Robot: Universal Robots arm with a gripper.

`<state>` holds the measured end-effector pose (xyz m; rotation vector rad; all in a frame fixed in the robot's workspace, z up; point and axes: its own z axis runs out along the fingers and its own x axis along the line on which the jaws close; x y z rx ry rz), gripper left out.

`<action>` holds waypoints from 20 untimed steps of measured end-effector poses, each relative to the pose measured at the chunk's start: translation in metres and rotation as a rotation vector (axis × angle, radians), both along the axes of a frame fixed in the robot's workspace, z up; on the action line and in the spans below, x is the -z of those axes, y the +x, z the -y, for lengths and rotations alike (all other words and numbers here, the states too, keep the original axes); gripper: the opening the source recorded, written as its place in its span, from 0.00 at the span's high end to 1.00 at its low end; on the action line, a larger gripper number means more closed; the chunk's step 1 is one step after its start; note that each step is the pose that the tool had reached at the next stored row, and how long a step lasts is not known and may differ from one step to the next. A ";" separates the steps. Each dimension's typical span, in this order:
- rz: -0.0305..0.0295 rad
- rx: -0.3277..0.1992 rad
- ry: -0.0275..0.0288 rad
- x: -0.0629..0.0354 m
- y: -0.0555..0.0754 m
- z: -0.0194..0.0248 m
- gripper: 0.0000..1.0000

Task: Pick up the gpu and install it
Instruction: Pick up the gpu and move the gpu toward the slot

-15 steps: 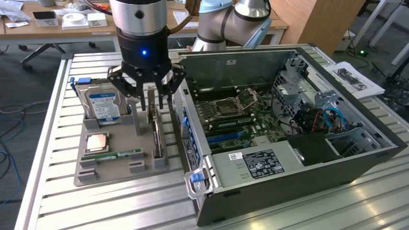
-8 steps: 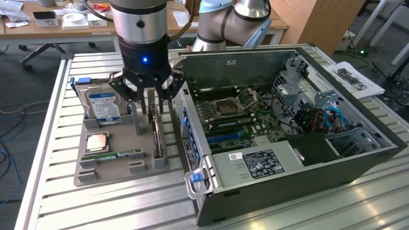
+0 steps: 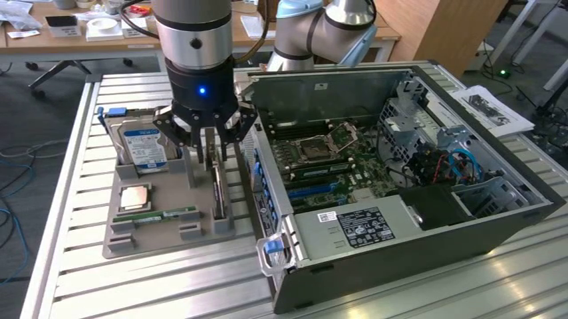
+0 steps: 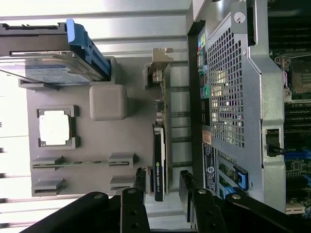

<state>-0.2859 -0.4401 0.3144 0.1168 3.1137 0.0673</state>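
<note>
The gpu [image 3: 217, 191] stands on its long edge in a slot of the grey holder tray [image 3: 151, 244], a thin dark card with a pale metal bracket at its far end. My gripper [image 3: 210, 154] hangs straight down over it, open, with one black finger on each side of the card's upper edge. In the wrist view the gpu [image 4: 159, 145] runs between the two fingers [image 4: 141, 180], and a small gap shows on each side. The gripper [image 4: 162, 183] is not closed on the card.
The tray also carries a silver hard drive with a blue label [image 3: 142, 143], a processor chip [image 3: 133, 197] and a memory stick [image 3: 159, 216]. The open computer case [image 3: 417, 212], with its motherboard [image 3: 328, 156], lies close on the exterior view's right of the tray, on the slatted metal table [image 3: 89, 286].
</note>
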 end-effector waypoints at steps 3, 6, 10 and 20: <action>0.0001 0.000 0.0000 0.0000 0.000 0.0000 0.58; 0.0001 0.000 0.0000 0.0001 0.000 0.0000 0.58; 0.0001 0.000 0.0000 0.0001 0.000 0.0000 0.45; 0.0001 0.000 0.0041 0.0138 0.000 0.0000 0.45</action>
